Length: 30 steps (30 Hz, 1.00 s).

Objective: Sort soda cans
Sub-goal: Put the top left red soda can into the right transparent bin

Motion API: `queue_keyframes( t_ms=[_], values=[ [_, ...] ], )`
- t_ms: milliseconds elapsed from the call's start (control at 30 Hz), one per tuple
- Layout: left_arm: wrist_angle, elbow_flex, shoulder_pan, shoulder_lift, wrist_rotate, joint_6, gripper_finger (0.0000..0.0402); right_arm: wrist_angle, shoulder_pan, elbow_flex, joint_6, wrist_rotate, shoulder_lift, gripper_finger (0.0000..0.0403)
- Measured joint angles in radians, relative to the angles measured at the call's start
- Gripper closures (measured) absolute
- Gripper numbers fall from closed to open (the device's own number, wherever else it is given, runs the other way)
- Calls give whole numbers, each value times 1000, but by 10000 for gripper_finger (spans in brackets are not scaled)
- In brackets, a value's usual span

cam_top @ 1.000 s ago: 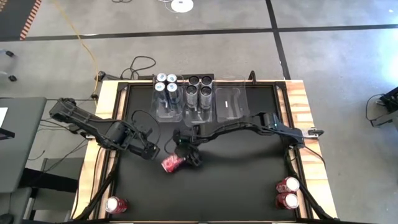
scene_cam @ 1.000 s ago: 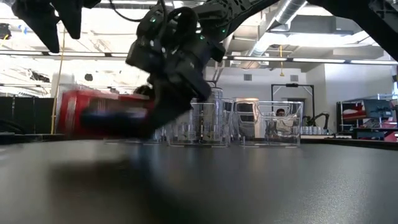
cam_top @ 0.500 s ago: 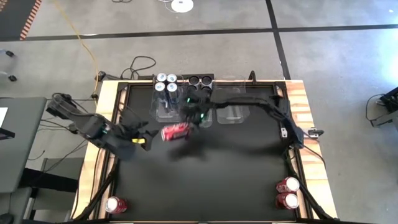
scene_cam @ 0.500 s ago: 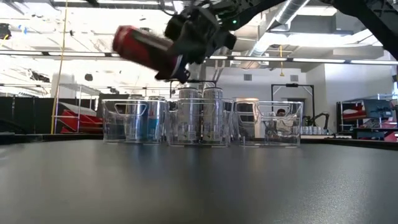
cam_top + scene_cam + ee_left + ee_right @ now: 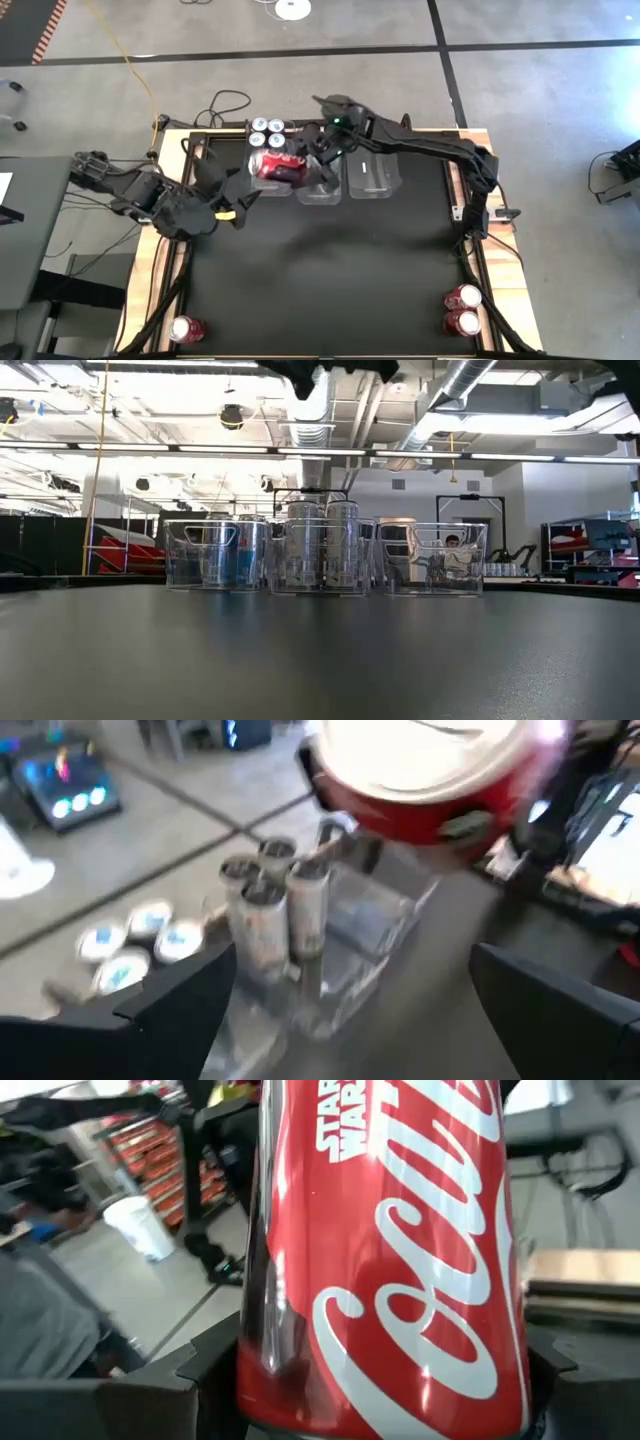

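My right gripper [image 5: 293, 163] is shut on a red soda can [image 5: 276, 168], high over the clear bins at the table's far edge; the same can [image 5: 430, 770] shows in the left wrist view. The left bin [image 5: 262, 172] holds blue-silver cans [image 5: 266, 132]. The middle bin [image 5: 320, 555] holds dark cans [image 5: 285, 910]. The right bin [image 5: 372, 170] has no cans in it. Three more red cans stand on the table: one [image 5: 185, 328] at the near left corner, two [image 5: 462, 308] at the near right. My left gripper [image 5: 232, 200] waits open, left of the bins. My right gripper pinches the red can's side wall [image 5: 380, 1280] between its two fingers [image 5: 205, 1380], which lie across the can's body. It reaches in from the table's right. The can is lifted clear, lying about level above the left and middle bins, its length running left to right.
The right arm [image 5: 430, 150] spans the far edge above the bins. A cable lies on the floor beyond the table's far left corner [image 5: 215, 185]. The wooden table frame [image 5: 490, 150] bounds the dark mat, whose middle [image 5: 340, 270] is open room. A person [image 5: 452, 545] shows far behind the bins.
My right gripper has lifted the red can off the middle of the table and carried it up and toward the far edge, to above the bins; it has risen out of the low view. My left arm has risen and shifted toward the table's far edge.
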Motion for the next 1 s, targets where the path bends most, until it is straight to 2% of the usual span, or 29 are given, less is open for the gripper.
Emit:
queue_keyframes(
  t_ms=[167,333,500,667,800,1000],
  values=[
    [257,0,59,1,8,284,2,68,3,0,45,36,-6,103],
    [451,0,125,1,58,448,2,99,13,-1,26,85,-3,103],
    [538,0,186,9,148,477,2,190,22,-1,31,107,-2,102],
    [668,-1,217,31,189,511,14,305,26,-1,78,107,-2,102],
    [784,-1,220,30,191,591,43,355,26,0,100,117,-2,102],
    [805,-1,220,25,196,634,97,386,27,0,98,127,-2,101]
  ],
)
